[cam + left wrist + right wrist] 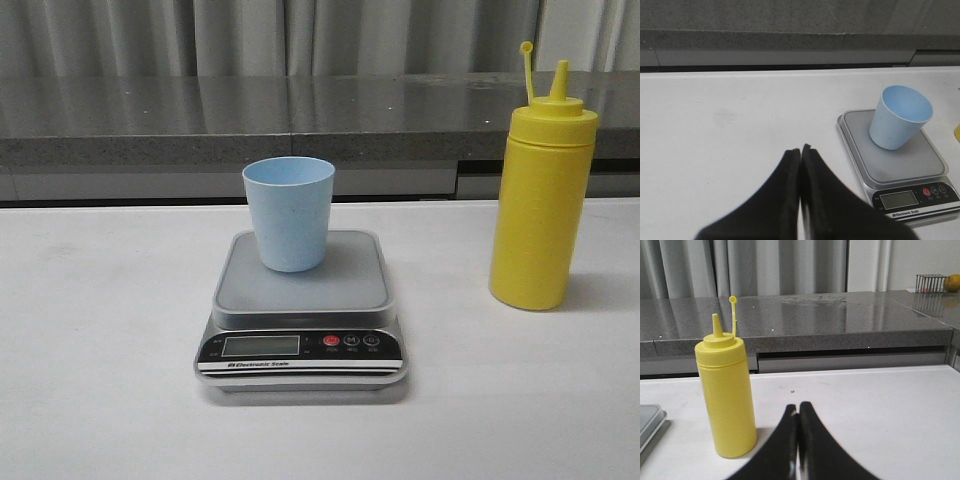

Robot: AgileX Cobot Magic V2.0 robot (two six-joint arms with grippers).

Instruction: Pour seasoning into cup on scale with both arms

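Observation:
The light blue cup (289,212) stands upright on the silver-grey scale (300,305) at the table's middle. The yellow seasoning bottle (540,195) stands upright to the right of the scale, its cap off the nozzle and held up on its tether. No gripper shows in the front view. My left gripper (801,149) is shut and empty, over bare table to the left of the scale (900,162) and cup (899,117). My right gripper (798,406) is shut and empty, a little to the right of the bottle (726,392).
A grey stone counter (300,115) runs along the back of the white table (100,330), with curtains behind it. In the right wrist view a wire basket (931,282) with a yellow fruit stands far back on the counter.

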